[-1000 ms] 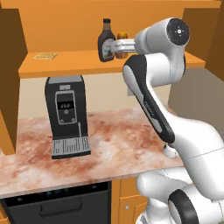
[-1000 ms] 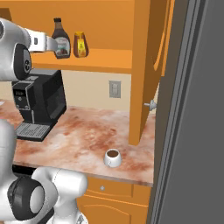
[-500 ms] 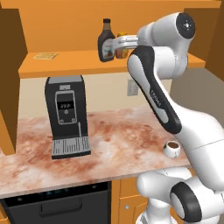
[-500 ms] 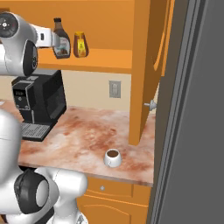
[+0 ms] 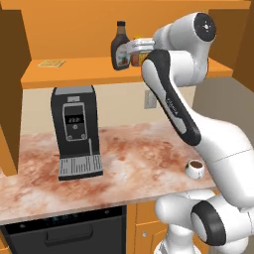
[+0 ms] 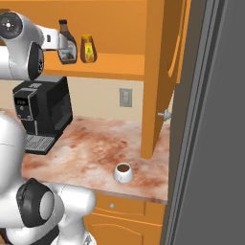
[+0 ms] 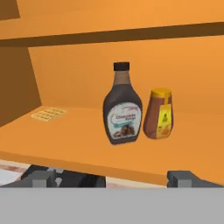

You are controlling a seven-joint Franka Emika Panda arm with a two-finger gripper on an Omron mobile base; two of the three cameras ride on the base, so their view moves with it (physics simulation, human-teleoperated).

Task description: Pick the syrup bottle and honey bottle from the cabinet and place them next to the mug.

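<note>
The syrup bottle, tall and dark brown with a black cap and white label, stands upright on the cabinet shelf. Touching or nearly touching its right side is the shorter amber honey bottle. My gripper is open, just in front of the shelf edge, pointed at the syrup bottle with nothing between its fingers. From the base, the gripper partly covers the honey bottle beside the syrup bottle. The white mug of dark liquid sits on the counter's front right, also seen as the mug.
A black coffee machine stands on the marbled counter below the shelf. A flat waffle-like piece lies at the shelf's left. A vertical orange panel and a tall grey wall close off the right.
The upper arm has swung up and to the right while the open gripper edged a little closer to the bottles. Bottles and mug have not moved.
</note>
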